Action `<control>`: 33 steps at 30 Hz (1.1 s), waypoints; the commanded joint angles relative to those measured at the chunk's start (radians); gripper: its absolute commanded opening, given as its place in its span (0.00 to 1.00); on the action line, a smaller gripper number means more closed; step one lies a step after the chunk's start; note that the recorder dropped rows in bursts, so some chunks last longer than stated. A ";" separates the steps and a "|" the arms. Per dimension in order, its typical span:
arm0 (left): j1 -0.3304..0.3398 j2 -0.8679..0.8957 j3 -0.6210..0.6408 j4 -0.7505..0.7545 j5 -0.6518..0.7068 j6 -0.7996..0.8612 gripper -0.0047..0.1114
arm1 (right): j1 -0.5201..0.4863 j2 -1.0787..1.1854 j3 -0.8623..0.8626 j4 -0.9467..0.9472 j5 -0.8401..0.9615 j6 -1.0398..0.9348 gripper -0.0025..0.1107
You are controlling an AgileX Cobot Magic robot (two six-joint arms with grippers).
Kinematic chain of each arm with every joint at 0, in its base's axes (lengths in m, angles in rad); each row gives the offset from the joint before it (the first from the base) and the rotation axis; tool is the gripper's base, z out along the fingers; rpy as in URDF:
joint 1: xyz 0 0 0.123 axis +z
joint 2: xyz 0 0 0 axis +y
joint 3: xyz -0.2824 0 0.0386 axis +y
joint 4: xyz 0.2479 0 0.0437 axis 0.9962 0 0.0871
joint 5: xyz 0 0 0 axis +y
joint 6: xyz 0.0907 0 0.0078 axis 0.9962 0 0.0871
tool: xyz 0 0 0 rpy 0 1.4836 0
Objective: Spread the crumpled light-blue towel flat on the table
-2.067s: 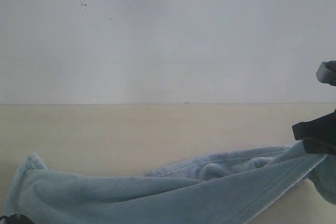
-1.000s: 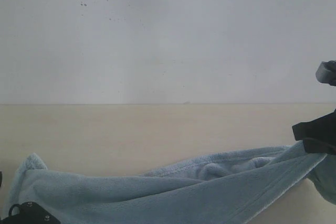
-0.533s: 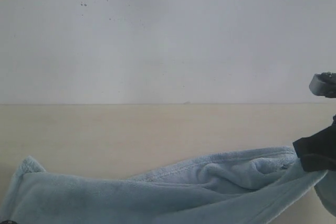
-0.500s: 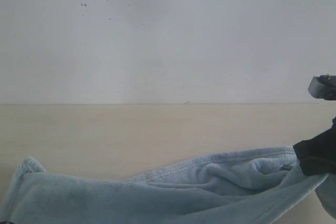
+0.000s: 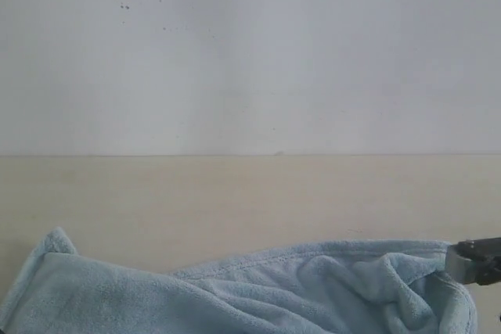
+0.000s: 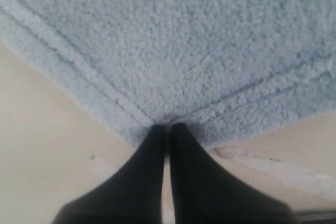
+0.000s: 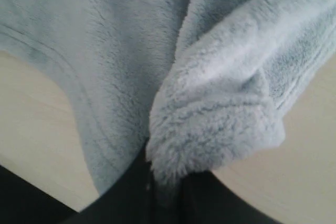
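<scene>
The light-blue towel [image 5: 235, 295] lies crumpled along the near side of the beige table [image 5: 235, 193], with one corner standing up at the far left. My left gripper [image 6: 167, 128] is shut, its black tips pinching the hemmed corner of the towel [image 6: 173, 45] just above the table [image 6: 42, 145]. It is out of the exterior view. My right gripper [image 7: 168, 179] is shut on a thick fold of the towel [image 7: 210, 103], which bulges over its fingers. Only a grey part of the right arm [image 5: 473, 262] shows in the exterior view, at the towel's right end.
A white speckled wall [image 5: 235, 52] rises behind the table's far edge. Bare table stretches between the towel and the wall. A pale scuff mark [image 6: 262, 158] shows on the table beside the left gripper.
The right arm has come down, and the towel's right end has sunk and bunched up on the table. The towel's left corner has shifted slightly. The dark left arm part has left the exterior view.
</scene>
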 commanded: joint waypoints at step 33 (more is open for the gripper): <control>0.000 -0.070 0.003 -0.031 -0.017 -0.009 0.08 | 0.004 -0.127 -0.048 0.134 -0.025 -0.061 0.46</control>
